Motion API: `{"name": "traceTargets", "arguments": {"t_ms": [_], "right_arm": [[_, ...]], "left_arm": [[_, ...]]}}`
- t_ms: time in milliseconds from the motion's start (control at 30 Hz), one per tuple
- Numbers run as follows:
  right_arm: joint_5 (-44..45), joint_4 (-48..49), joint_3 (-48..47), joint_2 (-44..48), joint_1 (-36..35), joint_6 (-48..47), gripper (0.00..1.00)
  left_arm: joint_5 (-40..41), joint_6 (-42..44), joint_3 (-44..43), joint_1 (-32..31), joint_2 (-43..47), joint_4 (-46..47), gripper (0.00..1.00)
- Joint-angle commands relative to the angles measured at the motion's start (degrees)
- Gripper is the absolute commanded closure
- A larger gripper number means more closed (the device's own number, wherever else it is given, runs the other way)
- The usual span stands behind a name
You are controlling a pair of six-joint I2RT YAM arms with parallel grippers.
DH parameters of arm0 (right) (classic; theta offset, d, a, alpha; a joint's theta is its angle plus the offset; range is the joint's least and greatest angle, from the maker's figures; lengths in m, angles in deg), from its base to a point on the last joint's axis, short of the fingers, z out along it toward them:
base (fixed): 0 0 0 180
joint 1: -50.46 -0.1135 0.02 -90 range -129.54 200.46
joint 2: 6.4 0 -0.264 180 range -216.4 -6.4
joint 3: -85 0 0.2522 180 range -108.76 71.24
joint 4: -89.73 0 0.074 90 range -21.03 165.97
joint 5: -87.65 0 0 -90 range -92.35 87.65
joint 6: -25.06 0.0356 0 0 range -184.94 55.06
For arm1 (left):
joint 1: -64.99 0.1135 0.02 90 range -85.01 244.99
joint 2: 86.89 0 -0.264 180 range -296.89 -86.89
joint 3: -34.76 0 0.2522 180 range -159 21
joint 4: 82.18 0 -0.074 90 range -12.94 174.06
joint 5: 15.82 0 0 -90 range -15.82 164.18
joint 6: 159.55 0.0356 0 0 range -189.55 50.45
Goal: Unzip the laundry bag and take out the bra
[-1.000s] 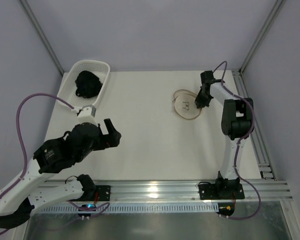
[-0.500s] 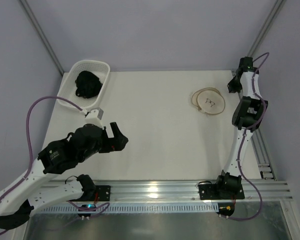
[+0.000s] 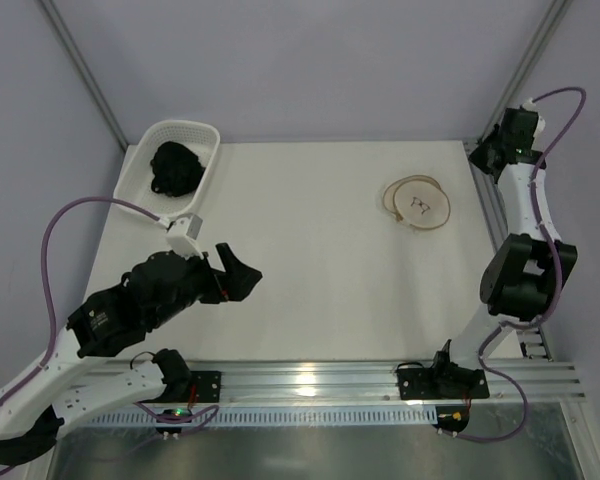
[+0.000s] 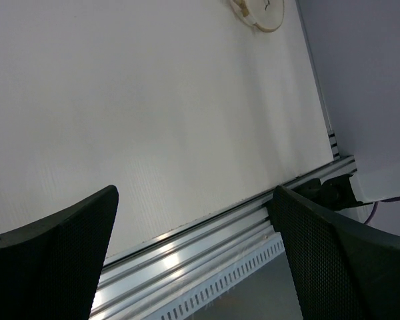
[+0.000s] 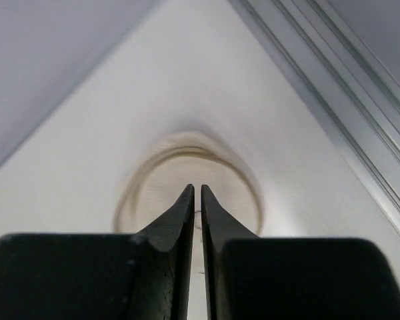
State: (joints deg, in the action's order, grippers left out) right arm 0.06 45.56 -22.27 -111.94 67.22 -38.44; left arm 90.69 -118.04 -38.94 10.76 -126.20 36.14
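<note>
Right arm pulled off laundry bag; jaws pressed together, empty

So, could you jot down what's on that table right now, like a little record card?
laundry bag: lying flat, far right part of the table
basket: far left corner, holding a dark bundle
left fingers: wide apart, empty, over the near left
right fingers: closed, empty, raised, aimed at the bag, not touching it
</note>
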Motion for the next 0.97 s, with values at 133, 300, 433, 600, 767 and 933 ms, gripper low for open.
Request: {"name": "traceTargets", "arguments": {"t_ms": [133,300,433,600,767,933], "right_arm": [[-7.7,9.4,9.4,19.9,-15.8,-5.8,0.89],[-9.1,8.3,22.9,33.3,-26.2,-8.1,0.88],[-10.8,6.4,31.1,42.9,-33.9,-7.5,0.88],[-5.9,2.2,38.2,51.6,-46.4,-4.7,0.84],[0.7,-1.1,41.7,55.5,-55.9,-1.9,0.78],[1.4,-1.1,43.2,55.7,-56.4,-1.7,0.52]], "left_arm": [[-2.4,2.7,0.5,0.1,-0.1,7.3,0.0],[-5.1,2.6,2.5,0.1,0.5,10.1,0.01],[-5.9,2.3,4.6,0.1,0.9,12.6,0.01],[-5.8,2.4,5.7,0.1,0.0,15.0,0.01],[-5.3,3.7,5.4,0.1,-2.7,15.0,0.01],[-5.4,3.5,5.6,0.1,-3.1,16.4,0.0]]}}
